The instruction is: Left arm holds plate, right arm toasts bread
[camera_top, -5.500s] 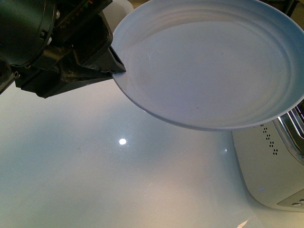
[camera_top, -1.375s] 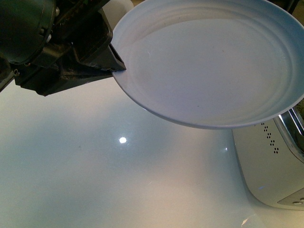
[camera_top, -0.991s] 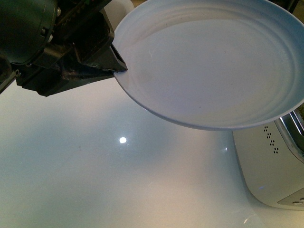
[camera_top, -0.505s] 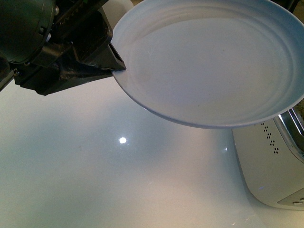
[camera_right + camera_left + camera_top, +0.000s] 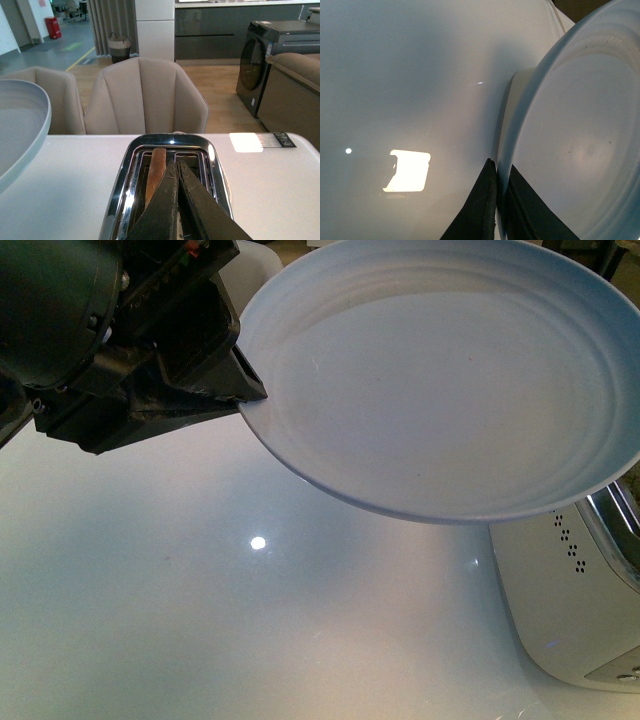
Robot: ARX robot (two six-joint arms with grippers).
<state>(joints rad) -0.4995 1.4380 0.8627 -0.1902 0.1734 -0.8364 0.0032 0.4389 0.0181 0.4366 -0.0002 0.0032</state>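
My left gripper point(image 5: 250, 392) is shut on the rim of the pale plate point(image 5: 450, 380), which hangs tilted above the white table and the toaster point(image 5: 575, 595). In the left wrist view the two black jaws pinch the plate's edge point(image 5: 501, 165) between them at the left gripper point(image 5: 498, 172). The right wrist view shows the bread point(image 5: 156, 172) standing upright in one slot of the chrome-topped toaster point(image 5: 125, 200). My right gripper point(image 5: 177, 164) hovers shut just above the toaster's slots, beside the slice and holding nothing.
The glossy white table point(image 5: 250, 620) spreads below the plate. Two beige chairs point(image 5: 145, 95) stand behind the table's far edge. A dark washing machine point(image 5: 270, 55) and cabinets lie further back. The plate's edge point(image 5: 25, 135) shows beside the toaster.
The plate and my left gripper have shifted very slightly; otherwise the scene holds steady.
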